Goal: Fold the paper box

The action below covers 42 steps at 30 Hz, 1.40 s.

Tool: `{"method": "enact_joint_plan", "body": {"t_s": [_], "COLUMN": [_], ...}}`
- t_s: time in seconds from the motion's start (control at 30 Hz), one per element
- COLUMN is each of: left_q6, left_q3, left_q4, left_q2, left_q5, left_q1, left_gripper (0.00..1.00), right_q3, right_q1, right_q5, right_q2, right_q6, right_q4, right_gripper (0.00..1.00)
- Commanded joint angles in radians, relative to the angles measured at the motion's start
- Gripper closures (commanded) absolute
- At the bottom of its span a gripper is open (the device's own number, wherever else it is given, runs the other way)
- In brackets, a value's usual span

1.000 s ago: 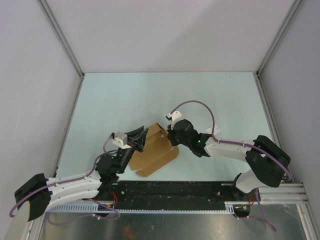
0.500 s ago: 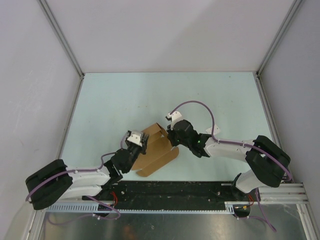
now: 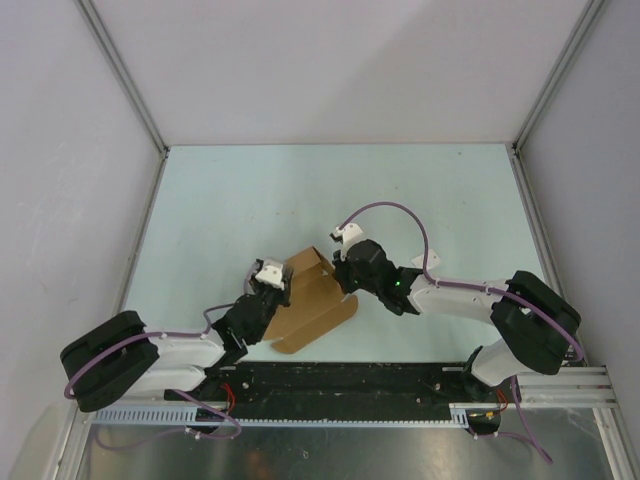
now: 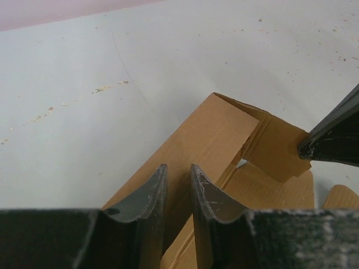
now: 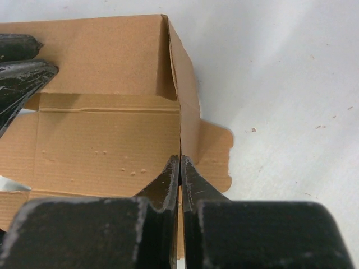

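The paper box [image 3: 315, 308] is a tan cardboard sheet, partly folded, lying on the pale table between the two arms. Its raised walls meet at a corner at the far end. My right gripper [image 3: 341, 284] is shut on the box's right upright wall; in the right wrist view the wall's edge runs straight between the closed jaws [image 5: 180, 159]. My left gripper [image 3: 284, 285] is at the box's left wall. In the left wrist view its jaws [image 4: 178, 167] stand a narrow gap apart over that tilted wall [image 4: 219, 129]. The left fingertips [image 5: 22, 70] show at the right wrist view's left edge.
The pale table [image 3: 250, 200] is enclosed by grey walls with metal corner posts. A black base rail [image 3: 350, 385] runs along the near edge. The right gripper's finger [image 4: 336, 134] touches the box flap at the right of the left wrist view.
My left arm swung right to the box's left wall, and its jaws stayed a small gap apart. The right gripper and the box stayed in place.
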Motion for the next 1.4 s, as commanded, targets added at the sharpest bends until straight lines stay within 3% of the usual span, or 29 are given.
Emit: {"method": "enact_joint_plan", "body": {"t_s": [0.0,0.2,0.6,0.97,1.17,1.27,1.37], "left_q6": [-0.011,-0.016,-0.025,-0.035,-0.039,-0.039,-0.041], "left_q3": [0.017,0.006,0.008,0.011,0.005,0.003,0.005], "left_q4": [0.020,0.020,0.022,0.027,0.027,0.027,0.027], "left_q2": [-0.006,-0.035,-0.011,0.021,0.008,0.003,0.004], "left_q5": [-0.027,-0.011,0.013,0.027,0.033,0.036,0.041], "left_q1": [0.014,0.025,0.034,0.039,0.039,0.039,0.039], "left_gripper": [0.72,0.72,0.72,0.72,0.72,0.72,0.72], "right_q3": [-0.010,-0.010,0.002,-0.007,-0.056,-0.056,-0.056], "right_q1": [0.007,0.004,-0.025,-0.085,-0.149,-0.164,-0.195], "right_q5": [-0.050,-0.135,-0.273,-0.492,-0.400,-0.246,-0.204], "right_q2": [-0.010,-0.018,0.036,0.007,-0.107,-0.138,-0.136], "right_q6": [-0.003,0.002,0.011,0.000,-0.010,-0.072,-0.118], "right_q4": [0.046,0.089,0.156,0.198,0.175,0.123,0.101], "right_gripper": [0.95,0.88,0.60,0.58,0.55,0.52,0.49]}}
